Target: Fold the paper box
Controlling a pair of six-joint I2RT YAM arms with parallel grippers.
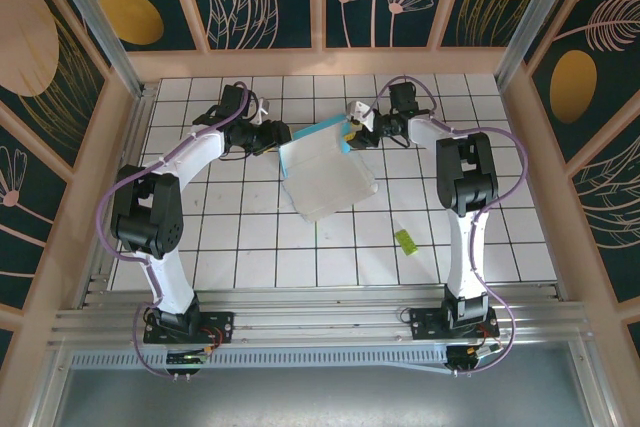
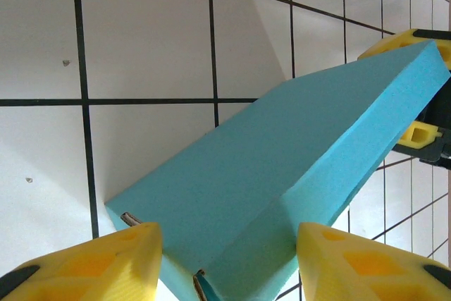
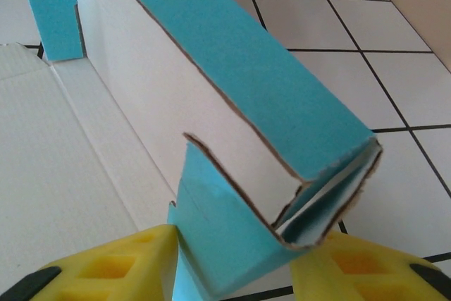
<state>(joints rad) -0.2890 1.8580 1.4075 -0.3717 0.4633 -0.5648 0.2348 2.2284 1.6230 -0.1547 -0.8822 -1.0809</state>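
I see my left fingers (image 2: 91,266) and right fingers (image 3: 106,267) each part open around a far corner of the paper box (image 1: 325,175).

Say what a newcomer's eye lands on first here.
The paper box, white inside and turquoise outside, sits half-folded in the middle of the tiled table. The left gripper and right gripper are each part open at a far corner, where its far wall stands up. A small lime-green strip lies alone at the near right.

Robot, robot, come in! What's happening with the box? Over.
Left gripper part open around paper box corner. Right gripper closing on folded flap. Box part-folded, far wall up. Lime-green strip lies apart, nothing blocking.
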